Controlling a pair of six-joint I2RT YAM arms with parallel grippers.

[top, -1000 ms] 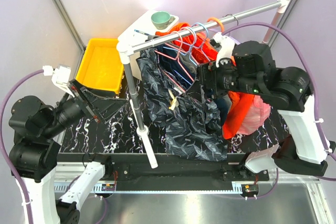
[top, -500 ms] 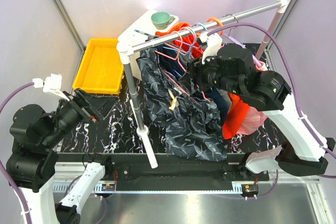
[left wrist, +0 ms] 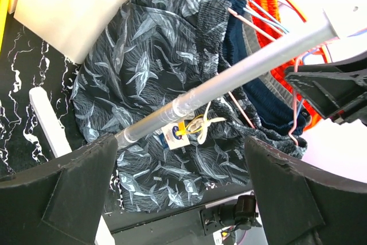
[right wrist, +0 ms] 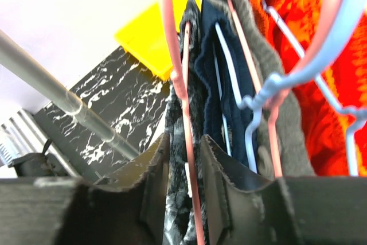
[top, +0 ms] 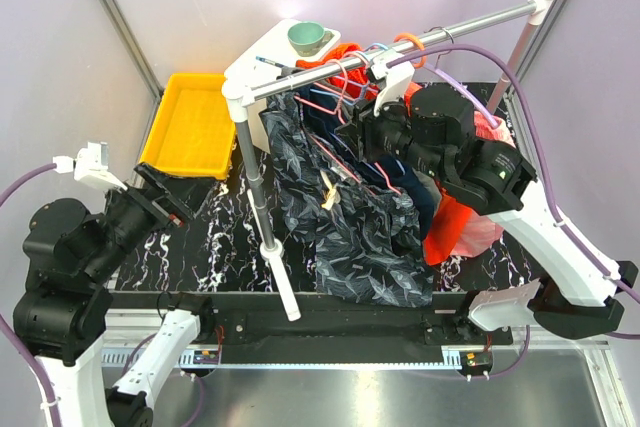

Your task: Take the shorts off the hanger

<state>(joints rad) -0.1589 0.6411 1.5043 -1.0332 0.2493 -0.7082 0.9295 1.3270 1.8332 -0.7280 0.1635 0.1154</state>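
Note:
The shorts (top: 340, 217), dark with pale leaf-like prints, hang from the rail and reach down to the table; they also show in the left wrist view (left wrist: 143, 73). The pink wire hanger (top: 322, 105) carries their waistband. My right gripper (top: 355, 137) is up at the rail. In its wrist view the jaws (right wrist: 184, 142) stand narrow, still a little apart on either side of the hanger wire (right wrist: 172, 73), with the shorts' fabric (right wrist: 178, 199) behind. My left gripper (top: 172, 197) hangs wide open to the left of the rack, apart from the shorts, with nothing between its fingers (left wrist: 180, 147).
A metal rail (top: 390, 52) runs on a post (top: 262, 197) with a white foot (top: 285, 287). Navy (right wrist: 223, 84) and orange garments (top: 455, 217) and a light blue hanger (right wrist: 258, 101) crowd beside the shorts. A yellow bin (top: 190, 127) and a green bowl (top: 306, 37) sit behind.
My right gripper moved left along the rail to the pink hanger and its jaws narrowed around it. My left arm drew back a little toward the lower left, still open.

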